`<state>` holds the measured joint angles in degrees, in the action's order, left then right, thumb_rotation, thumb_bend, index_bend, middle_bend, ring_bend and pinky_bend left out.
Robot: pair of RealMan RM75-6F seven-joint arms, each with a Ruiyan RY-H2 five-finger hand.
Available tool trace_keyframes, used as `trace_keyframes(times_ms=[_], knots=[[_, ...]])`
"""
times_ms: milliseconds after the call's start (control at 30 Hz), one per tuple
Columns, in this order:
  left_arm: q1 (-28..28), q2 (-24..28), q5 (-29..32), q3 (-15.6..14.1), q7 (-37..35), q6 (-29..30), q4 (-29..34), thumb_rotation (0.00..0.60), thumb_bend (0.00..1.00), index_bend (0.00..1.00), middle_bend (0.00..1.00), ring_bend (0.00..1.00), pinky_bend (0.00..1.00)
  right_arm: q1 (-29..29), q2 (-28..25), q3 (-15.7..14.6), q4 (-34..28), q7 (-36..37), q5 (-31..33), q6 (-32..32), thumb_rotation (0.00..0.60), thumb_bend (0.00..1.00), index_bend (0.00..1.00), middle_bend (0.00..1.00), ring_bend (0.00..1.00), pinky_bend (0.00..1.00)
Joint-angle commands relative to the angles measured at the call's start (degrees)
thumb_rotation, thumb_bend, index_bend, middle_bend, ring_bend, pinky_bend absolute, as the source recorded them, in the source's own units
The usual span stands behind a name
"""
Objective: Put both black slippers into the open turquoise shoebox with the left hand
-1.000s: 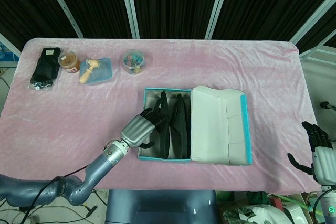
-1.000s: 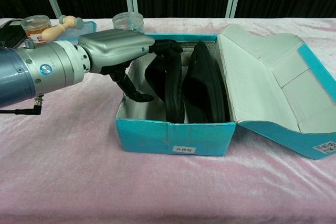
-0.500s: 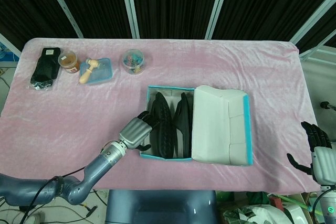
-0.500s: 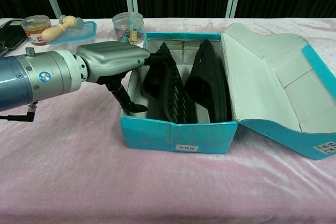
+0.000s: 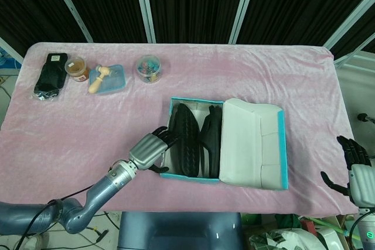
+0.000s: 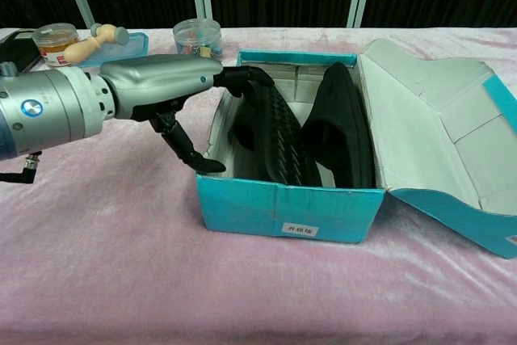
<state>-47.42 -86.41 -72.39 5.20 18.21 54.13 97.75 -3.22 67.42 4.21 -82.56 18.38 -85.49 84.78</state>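
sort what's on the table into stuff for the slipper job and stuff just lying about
For the job: two black rubber slippers, open turquoise cardboard shoebox, left hand.

Lying about: black packet, amber jar, wooden tool on blue lid, clear tub of coloured bits.

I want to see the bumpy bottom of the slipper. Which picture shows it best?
The chest view: the left slipper leans tilted inside the turquoise shoebox, its ridged sole facing the camera up close. The head view shows that slipper from above, smaller, with the sole pattern fainter.
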Motion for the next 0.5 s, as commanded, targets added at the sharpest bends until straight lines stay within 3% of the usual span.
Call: trace_keyframes(times_ms=[33, 267, 400, 500], knots=[[2.65, 1.8, -6.01, -0.68, -5.27, 4.62, 1.5, 0.537, 0.16, 0.04, 0.17, 0.13, 0.1, -0.07, -0.05, 0.0, -0.07, -0.05, -0.08, -0.05, 0.6, 0.18, 0.0, 0.06, 0.0, 0.07], [7.9, 4.96, -11.96, -2.15, -8.68, 13.74, 3.8, 0.539, 0.13, 0.04, 0.17, 0.13, 0.09, -0.39, -0.12, 0.0, -0.06, 0.01, -0.39, -0.29, 0.6, 0.18, 0.0, 0.06, 0.0, 0.07], [13.87, 6.87, -13.67, -3.32, -2.14, 23.48, 4.71, 0.596, 0.13, 0.04, 0.17, 0.13, 0.07, -0.54, -0.29, 0.24, 0.09, -0.1, -0.44, -0.13, 0.6, 0.18, 0.0, 0.06, 0.0, 0.07], [20.94, 8.22, -14.58, -4.99, 2.72, 33.48, 4.55, 0.6, 0.13, 0.05, 0.17, 0.13, 0.05, -0.82, -0.15, 0.56, 0.47, -1.7, -0.69, 0.3, 0.6, 0.18, 0.0, 0.06, 0.0, 0.07]])
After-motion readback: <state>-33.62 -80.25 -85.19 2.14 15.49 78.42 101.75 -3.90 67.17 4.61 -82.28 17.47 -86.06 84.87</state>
